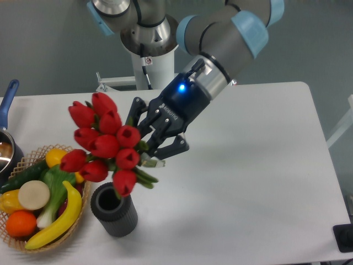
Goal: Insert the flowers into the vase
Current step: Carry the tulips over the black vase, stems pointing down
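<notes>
- Flowers (102, 141) hang in the air above the vase (113, 210), a bunch of red closed heads with green stems and leaves trailing toward the pincer (155, 144).
- Relative to the pincer, the heads lie to its left and spread well beyond it; the stem ends sit between its dark fingers (172, 148), which are closed on them.
- Pincer holds the bunch tilted, heads pointing away from the arm (220, 41) and toward the basket (83, 165) side.
- Lowest head (124, 183) overlaps the vase's upper right rim in this view; whether it touches the rim cannot be told.
- Vase stands upright on the white surface (248, 182), its round mouth open and dark, nothing inside that can be seen.
- Basket of fruit and vegetables sits just left of the vase, nearly touching its wall; a banana (58, 221) curves along the basket's near side.
- Left of the vase, past the basket, a pot (6, 146) with a blue handle shows at the frame's edge.
- Blue light (180, 88) glows on the wrist, up and right of the vase.
</notes>
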